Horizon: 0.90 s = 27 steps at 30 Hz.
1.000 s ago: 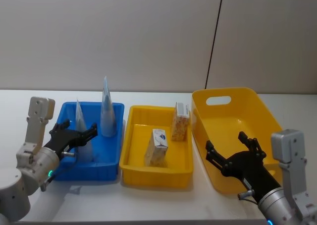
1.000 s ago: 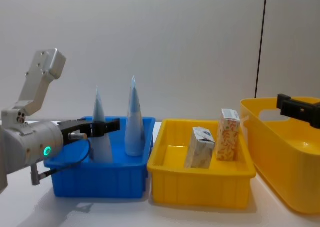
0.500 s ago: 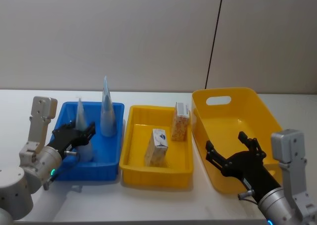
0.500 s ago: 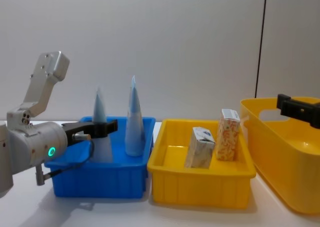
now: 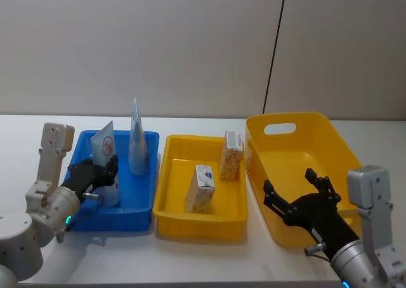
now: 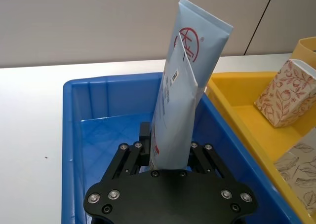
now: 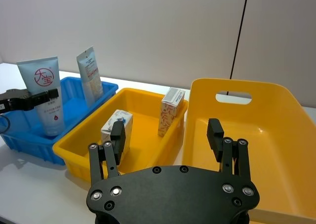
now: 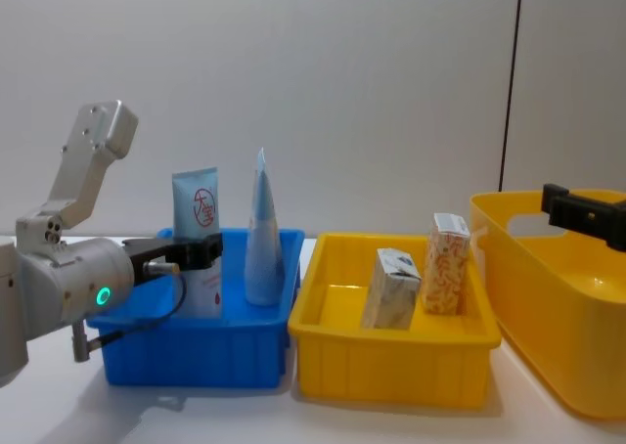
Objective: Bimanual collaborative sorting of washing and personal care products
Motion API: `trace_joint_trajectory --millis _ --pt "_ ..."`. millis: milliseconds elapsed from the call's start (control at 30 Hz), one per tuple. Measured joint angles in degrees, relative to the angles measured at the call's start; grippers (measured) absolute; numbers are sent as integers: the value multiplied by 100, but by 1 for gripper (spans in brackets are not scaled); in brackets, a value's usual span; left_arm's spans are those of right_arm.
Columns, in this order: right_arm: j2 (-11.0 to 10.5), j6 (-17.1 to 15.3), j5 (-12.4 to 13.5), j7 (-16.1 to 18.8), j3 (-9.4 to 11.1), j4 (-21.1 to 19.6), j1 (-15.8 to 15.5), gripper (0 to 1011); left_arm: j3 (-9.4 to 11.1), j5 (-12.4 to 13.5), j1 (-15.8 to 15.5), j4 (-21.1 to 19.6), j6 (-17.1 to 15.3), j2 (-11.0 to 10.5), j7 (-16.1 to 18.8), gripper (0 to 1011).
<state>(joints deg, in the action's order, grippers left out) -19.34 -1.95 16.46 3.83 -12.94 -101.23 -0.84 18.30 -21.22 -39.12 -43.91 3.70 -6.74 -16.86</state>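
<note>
White table [image 5: 209, 257] ran across the foreground, blue bin [image 5: 114, 219] sat on it at the left, shallow yellow bin [image 5: 200, 226] lay just beside that in the middle, deep yellow basket [image 5: 339, 150] with handle slot stood at the right

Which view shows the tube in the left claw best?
Left wrist view: the tube stands close, between the fingers of the left claw. Chest and right wrist show its logo face; head shows it small.

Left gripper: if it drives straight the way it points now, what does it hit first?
The left gripper, shut on the logo tube, points across the blue bin toward the second tube. The held tube would probably bump that one first. The gap between them is hard to judge.
</note>
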Motion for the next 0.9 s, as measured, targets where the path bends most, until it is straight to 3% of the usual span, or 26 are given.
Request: trace_joint_trajectory --millis 367,900 --pt "0 0 0 0 0 0 0 1003 -40 -105 124 -429 -74 -99 -358 278" --pt "0 0 0 0 0 0 0 1003 -230 -687 478 -1965 -493 -457 -1132 276"
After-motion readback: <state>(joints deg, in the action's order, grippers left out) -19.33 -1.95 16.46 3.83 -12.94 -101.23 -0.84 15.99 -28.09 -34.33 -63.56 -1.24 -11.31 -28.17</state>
